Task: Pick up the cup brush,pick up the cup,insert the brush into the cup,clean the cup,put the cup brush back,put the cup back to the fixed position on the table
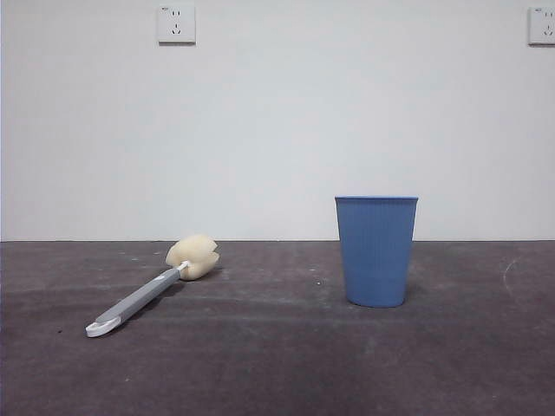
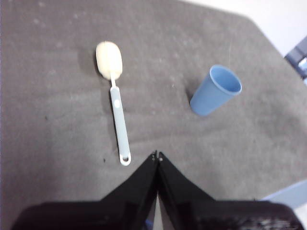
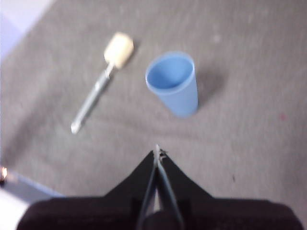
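Observation:
The cup brush (image 1: 147, 290) lies flat on the table (image 1: 277, 364) at the left, its cream sponge head toward the wall and its white looped tip toward the front. The blue ribbed cup (image 1: 376, 250) stands upright to its right, mouth up and empty. From the left wrist view the brush (image 2: 116, 105) lies ahead of my left gripper (image 2: 157, 155), which is shut and hangs above the table near the handle's looped end. My right gripper (image 3: 157, 152) is shut too, held high, with the cup (image 3: 173, 82) and the brush (image 3: 101, 86) ahead of it. Neither arm shows in the front view.
A white wall with two power sockets (image 1: 176, 23) stands behind the table. The table's edges show in the wrist views, with a pale floor and a blue object (image 2: 300, 57) beyond them.

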